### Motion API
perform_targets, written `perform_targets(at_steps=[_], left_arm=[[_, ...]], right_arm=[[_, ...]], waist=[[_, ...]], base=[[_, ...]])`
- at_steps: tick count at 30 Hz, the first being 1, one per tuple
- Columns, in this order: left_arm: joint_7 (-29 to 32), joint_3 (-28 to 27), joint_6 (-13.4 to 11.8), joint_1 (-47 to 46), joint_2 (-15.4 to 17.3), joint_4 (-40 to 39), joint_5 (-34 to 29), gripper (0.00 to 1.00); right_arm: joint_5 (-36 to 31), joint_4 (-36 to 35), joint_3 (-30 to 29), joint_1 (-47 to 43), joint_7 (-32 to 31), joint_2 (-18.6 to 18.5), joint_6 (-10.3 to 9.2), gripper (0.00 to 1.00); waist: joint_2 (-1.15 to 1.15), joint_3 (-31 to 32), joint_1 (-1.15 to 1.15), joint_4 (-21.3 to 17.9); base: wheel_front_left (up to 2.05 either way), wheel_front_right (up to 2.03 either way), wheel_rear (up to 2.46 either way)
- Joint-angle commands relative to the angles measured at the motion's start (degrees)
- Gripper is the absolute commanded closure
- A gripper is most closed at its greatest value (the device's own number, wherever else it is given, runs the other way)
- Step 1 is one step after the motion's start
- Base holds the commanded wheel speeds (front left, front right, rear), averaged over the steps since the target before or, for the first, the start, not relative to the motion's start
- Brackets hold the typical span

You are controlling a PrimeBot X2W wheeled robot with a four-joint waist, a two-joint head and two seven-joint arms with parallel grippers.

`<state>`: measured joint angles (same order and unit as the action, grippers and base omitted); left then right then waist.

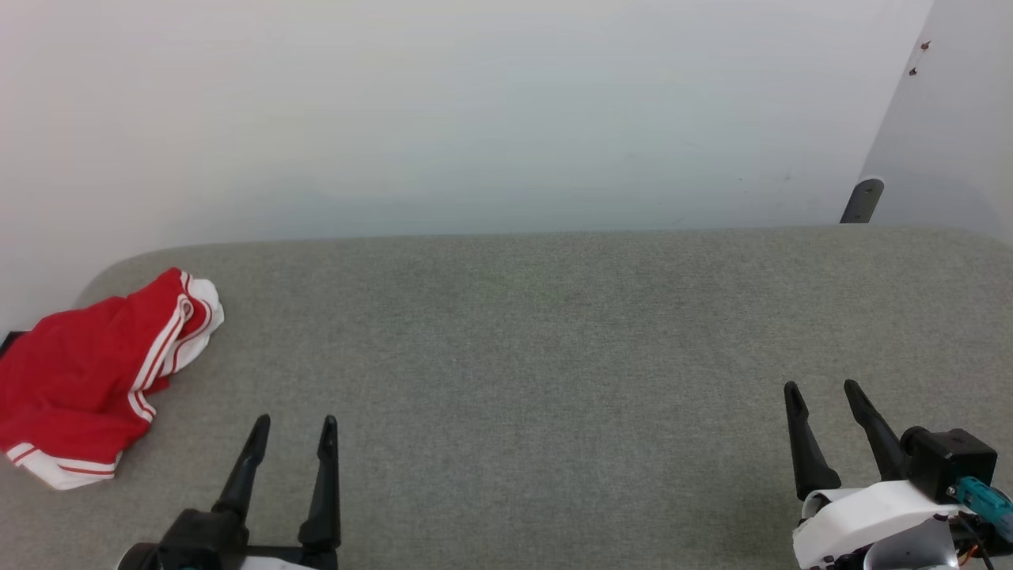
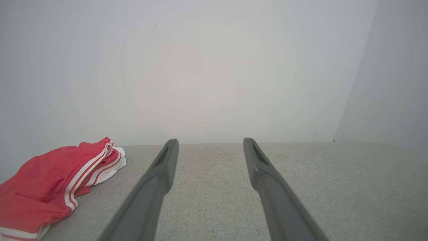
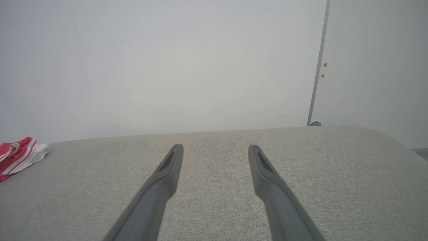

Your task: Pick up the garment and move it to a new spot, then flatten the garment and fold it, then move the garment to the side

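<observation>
Head view: left gripper (image 1: 295, 420) and right gripper (image 1: 822, 387) jaws wide apart, holding nothing.

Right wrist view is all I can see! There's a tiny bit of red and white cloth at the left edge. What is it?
Observer: It's a crumpled bright red soft fabric garment with white, red-striped edges, heaped at the left end of the grey fabric-covered surface.
Operator: Is my other arm holding it?
Observer: No. The left gripper sits just right of it, jaws open, not touching.
</observation>
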<state>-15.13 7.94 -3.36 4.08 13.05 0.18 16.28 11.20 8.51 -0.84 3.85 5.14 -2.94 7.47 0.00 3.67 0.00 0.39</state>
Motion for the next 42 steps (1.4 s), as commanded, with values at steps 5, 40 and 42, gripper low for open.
perform_targets(at_steps=[5, 40, 42], left_arm=[[0.0, -0.24, 0.15, 0.42, 0.02, -0.04, 0.04, 0.0], [3.02, -6.62, -3.36, 1.77, 4.41, -0.82, 3.01, 0.0], [2.93, -7.16, -3.81, 2.14, 4.46, -1.52, 3.2, 0.0]], right_arm=[[-0.29, -0.36, 0.05, -0.89, 0.23, 0.08, 0.04, 0.0], [4.46, 4.18, 10.59, 3.23, 0.28, 0.11, 0.03, 0.0], [4.58, 4.81, 11.34, 3.72, 0.39, 0.09, 0.03, 0.0]], waist=[[0.0, -0.07, 0.0, 0.0], [0.0, 4.07, 0.0, 23.29], [0.0, 3.64, 0.0, 23.78]], base=[[0.0, 0.0, 0.0], [0.0, 0.0, 0.0], [0.0, 0.0, 0.0]])
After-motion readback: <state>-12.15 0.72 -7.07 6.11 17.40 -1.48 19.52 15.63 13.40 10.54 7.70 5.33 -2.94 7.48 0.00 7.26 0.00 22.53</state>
